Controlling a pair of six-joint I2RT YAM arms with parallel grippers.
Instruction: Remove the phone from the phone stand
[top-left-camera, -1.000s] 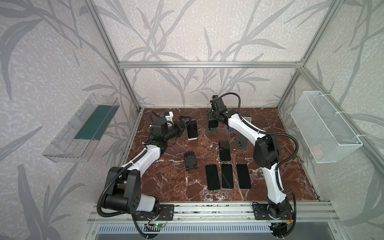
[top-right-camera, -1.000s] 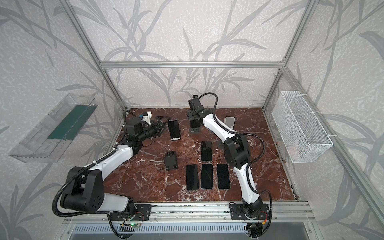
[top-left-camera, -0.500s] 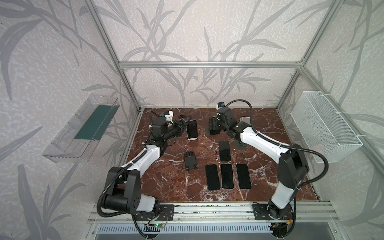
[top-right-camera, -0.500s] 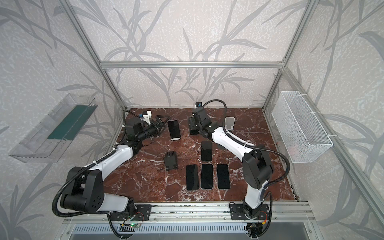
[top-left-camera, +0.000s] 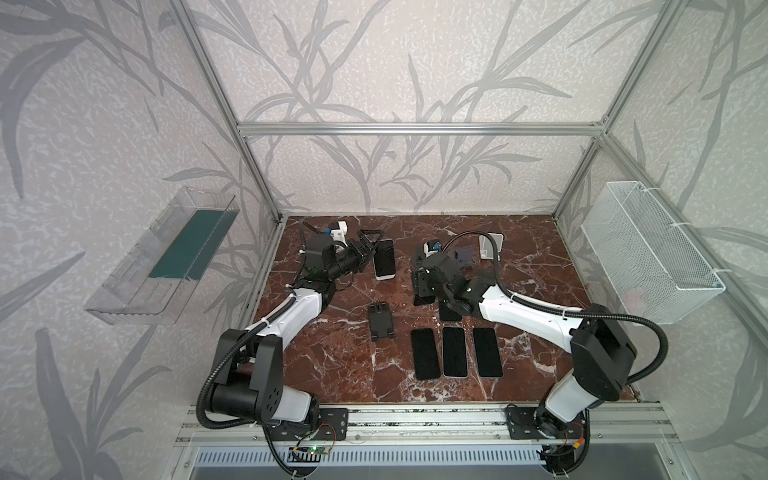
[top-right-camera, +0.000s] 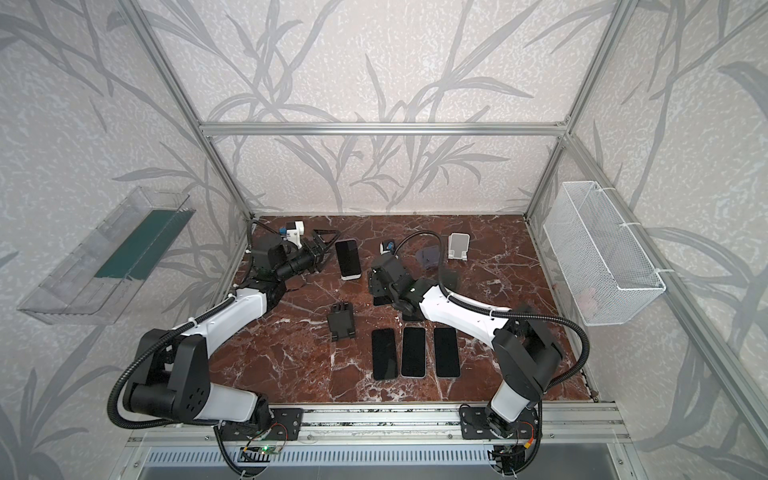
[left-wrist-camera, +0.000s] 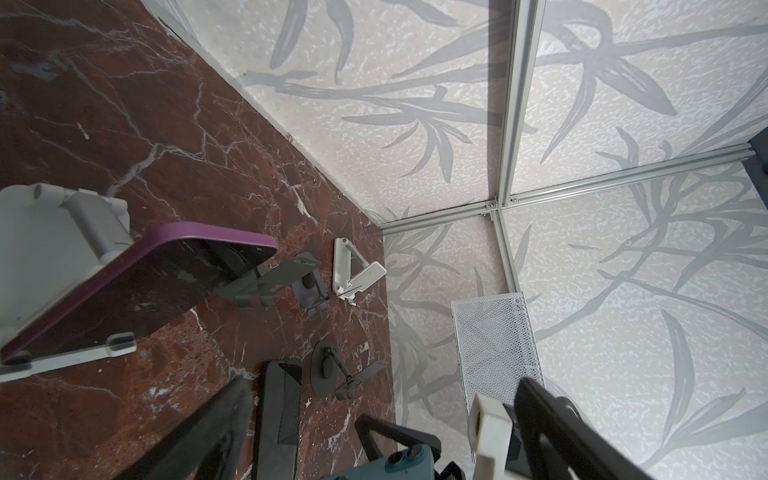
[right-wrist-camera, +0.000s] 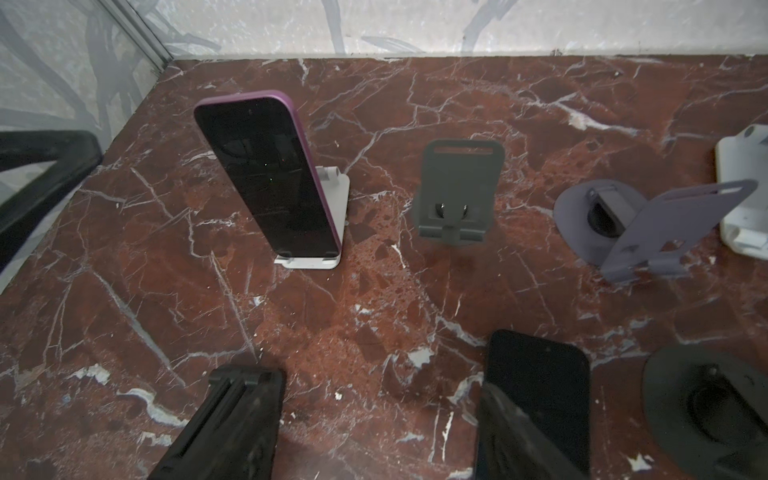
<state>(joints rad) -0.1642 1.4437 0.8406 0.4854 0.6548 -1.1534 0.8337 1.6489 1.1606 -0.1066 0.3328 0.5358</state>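
My left claw (top-left-camera: 368, 248) stands spread wide just beside the purple-cased phone with the dark screen (top-left-camera: 384, 258). The phone leans on its white folding stand (right-wrist-camera: 309, 262) toward the back left of the red marble table (top-left-camera: 332, 374). My right claw (right-wrist-camera: 370, 382) holds another phone, well apart from it. I judge that a glancing finger could slide the phone off the stand's lip, or topple the light stand.
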